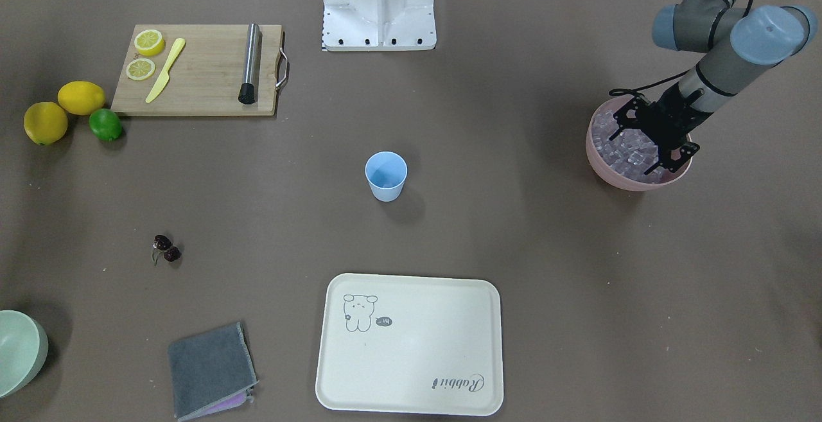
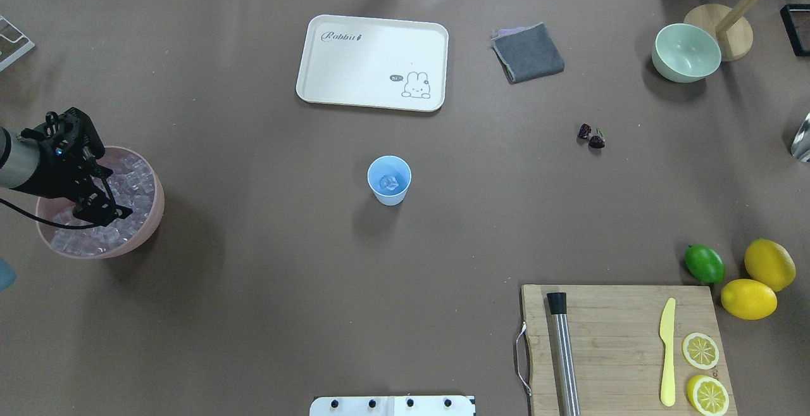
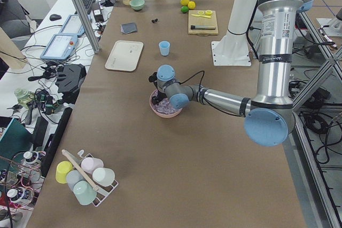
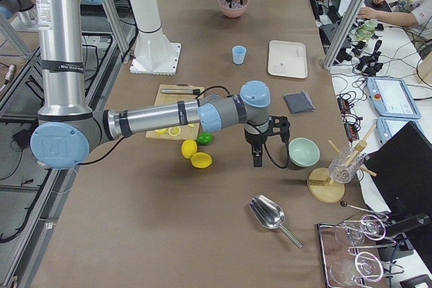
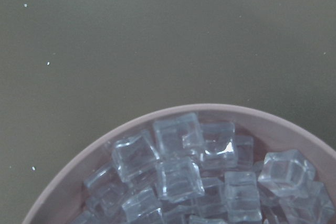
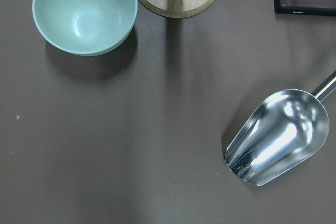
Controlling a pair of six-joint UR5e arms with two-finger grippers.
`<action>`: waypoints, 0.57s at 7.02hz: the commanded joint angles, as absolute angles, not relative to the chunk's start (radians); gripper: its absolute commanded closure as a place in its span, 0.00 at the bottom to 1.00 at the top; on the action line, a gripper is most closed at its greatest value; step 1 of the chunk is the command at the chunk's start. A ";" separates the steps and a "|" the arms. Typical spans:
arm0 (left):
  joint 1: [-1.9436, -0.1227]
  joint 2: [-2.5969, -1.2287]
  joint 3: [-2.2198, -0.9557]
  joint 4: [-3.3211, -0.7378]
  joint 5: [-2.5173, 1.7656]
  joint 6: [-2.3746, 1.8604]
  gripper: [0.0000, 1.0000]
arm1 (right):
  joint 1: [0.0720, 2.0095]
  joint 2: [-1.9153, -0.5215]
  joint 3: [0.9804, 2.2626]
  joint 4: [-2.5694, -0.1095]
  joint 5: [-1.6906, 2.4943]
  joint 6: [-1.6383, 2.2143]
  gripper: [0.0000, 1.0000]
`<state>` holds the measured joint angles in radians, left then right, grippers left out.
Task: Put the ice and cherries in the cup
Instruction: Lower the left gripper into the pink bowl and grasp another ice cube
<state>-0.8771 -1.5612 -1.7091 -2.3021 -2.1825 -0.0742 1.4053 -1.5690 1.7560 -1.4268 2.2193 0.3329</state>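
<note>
The left gripper point(image 2: 106, 210) is pictured low over the pink bowl point(image 2: 158, 195) at the left edge of the overhead view, its fingertips down among the heaped ice point(image 2: 133, 175). The fingers are parted, not closed on a cube, though they are partly hidden against the cubes and absent from the wrist view. The cup point(image 2: 389, 197) is seen upright at mid-frame, well apart from the bowl and directly to its right, with one cube point(image 2: 388, 183) already lying inside. Any carry from the bowl is therefore judged to run rightward across bare table. The cherries point(image 2: 590, 136) are shown in the right half of the frame, far from this arm and nearer the right one. The right gripper point(image 4: 257, 156) is seen only from the side, hanging beside the pale green bowl point(image 4: 304, 152); its fingers are parted.
</note>
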 commanded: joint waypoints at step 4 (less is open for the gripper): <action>-0.874 -1.502 -1.703 -2.364 -2.160 -0.094 1.00 | 1.405 -1.565 1.756 -1.427 2.220 0.333 0.00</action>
